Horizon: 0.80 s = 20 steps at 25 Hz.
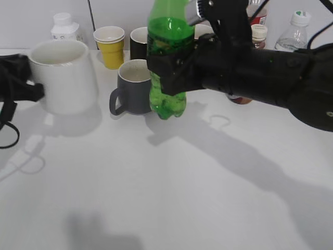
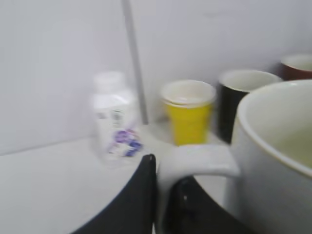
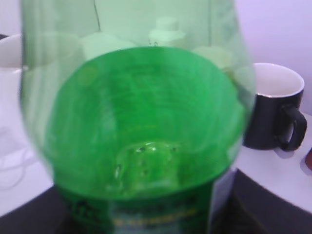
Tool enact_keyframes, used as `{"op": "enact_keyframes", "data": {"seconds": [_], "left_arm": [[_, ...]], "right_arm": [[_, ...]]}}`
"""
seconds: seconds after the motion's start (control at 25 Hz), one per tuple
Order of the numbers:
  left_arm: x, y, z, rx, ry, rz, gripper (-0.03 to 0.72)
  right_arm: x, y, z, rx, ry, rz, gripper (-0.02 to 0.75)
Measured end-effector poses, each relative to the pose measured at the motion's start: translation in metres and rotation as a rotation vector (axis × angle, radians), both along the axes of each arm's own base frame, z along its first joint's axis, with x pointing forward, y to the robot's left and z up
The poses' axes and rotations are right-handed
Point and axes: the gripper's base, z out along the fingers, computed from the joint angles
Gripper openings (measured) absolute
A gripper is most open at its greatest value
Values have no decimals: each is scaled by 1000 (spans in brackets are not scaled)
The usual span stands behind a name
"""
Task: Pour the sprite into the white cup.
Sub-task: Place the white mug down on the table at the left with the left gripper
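Note:
The sprite (image 1: 167, 36) is a translucent green bottle, held upright above the table by my right gripper (image 1: 171, 70), which is shut around its middle. In the right wrist view the sprite (image 3: 141, 122) fills the frame. The white cup (image 1: 65, 75) is held up off the table at the left. My left gripper (image 2: 163, 170) is shut on its handle (image 2: 200, 161); the white cup's rim (image 2: 263, 112) fills the right of the left wrist view. In the exterior view the left gripper (image 1: 36, 92) touches the cup's left side.
A dark grey mug (image 1: 134, 86) stands right beside the bottle. Behind are a yellow paper cup (image 1: 110, 47), a black mug (image 1: 139, 41), a white pill bottle (image 1: 64, 28), a clear water bottle (image 1: 295, 31) and jars at back right.

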Motion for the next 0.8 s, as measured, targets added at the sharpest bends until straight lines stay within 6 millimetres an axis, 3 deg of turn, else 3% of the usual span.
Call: {"op": "enact_keyframes", "data": {"seconds": [0.28, 0.56, 0.8], "left_arm": [[38, 14, -37, -13, 20, 81, 41], [79, 18, -54, -19, 11, 112, 41], [84, 17, -75, -4, 60, 100, 41]], "right_arm": [[-12, -9, -6, -14, 24, 0, 379], [-15, -9, -10, -47, 16, 29, 379], [-15, -9, -10, -48, 15, 30, 379]]}}
